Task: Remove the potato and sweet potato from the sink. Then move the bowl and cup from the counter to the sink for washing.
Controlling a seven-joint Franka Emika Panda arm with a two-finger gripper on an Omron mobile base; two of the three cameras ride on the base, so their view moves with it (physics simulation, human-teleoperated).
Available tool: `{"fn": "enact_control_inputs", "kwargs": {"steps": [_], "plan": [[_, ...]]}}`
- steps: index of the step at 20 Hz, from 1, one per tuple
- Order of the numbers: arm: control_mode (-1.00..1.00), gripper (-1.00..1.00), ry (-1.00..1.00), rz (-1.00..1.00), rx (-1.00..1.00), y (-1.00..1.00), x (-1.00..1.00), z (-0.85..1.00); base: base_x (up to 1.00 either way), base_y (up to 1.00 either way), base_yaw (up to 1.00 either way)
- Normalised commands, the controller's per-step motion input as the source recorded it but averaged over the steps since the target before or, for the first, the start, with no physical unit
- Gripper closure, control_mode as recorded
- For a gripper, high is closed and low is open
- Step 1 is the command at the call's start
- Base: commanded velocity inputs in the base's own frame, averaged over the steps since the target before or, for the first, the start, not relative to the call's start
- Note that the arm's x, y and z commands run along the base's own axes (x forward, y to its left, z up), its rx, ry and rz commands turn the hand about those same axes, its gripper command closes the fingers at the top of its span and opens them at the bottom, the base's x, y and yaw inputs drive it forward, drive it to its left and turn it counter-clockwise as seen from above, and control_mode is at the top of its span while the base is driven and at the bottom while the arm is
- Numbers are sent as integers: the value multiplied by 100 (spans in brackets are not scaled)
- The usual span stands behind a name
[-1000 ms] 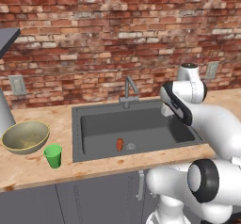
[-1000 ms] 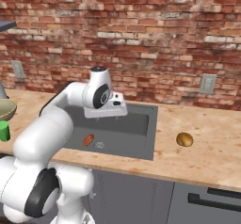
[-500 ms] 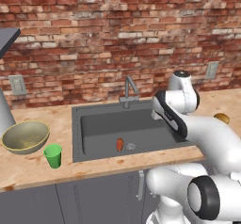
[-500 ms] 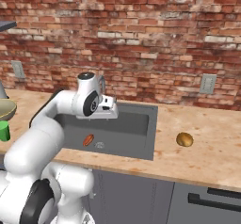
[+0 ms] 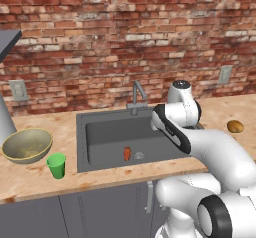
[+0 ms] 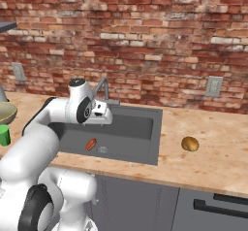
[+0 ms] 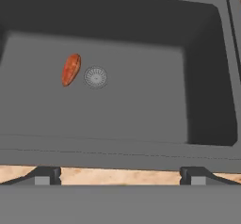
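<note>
Wooden table [image 5: 30, 182] nearest, with the small green cup [image 5: 56, 165] near its front edge, left of the sink. Just behind the cup, close beside it but apart, the wide olive-yellow bowl [image 5: 27, 144], upright, speckled inside. Dark grey sink [image 5: 82, 147] set into the table, centre. On the basin floor, the orange-red sweet potato [image 7: 71, 69], lying flat just beside the round drain [image 7: 96, 77], whether touching hard to say; also seen in the left base view [image 5: 127, 153] and the right base view [image 6: 90, 144]. Over the right part of the sink, at the end of the white arm [image 5: 220, 152], the gripper [image 7: 117, 176], spread wide, holding nothing, well apart from the sweet potato. Further right on the bare table, well apart from the sink, the golden-brown potato [image 6: 190, 143], resting alone. At the back rim of the sink, grey metal tap [image 5: 136, 96]. Farthest, red brick wall [image 5: 100, 42] with two pale sockets, one [image 5: 18, 90] above the bowl side, one [image 6: 213, 86] above the potato side.
</note>
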Motion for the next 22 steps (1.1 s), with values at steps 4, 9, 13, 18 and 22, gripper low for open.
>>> {"fn": "enact_control_inputs", "kwargs": {"steps": [4,9,13,18,22], "plan": [[-100,-100,-1,-5,0,35,10,-9,0,0,0],[-100,-100,-3,-5,0,33,9,-9,0,0,0],[-100,-100,-1,-4,0,31,4,-10,0,0,0],[-100,-100,-1,-5,0,33,5,-12,0,0,0],[-100,-100,-2,-5,0,29,8,-12,0,0,0]]}}
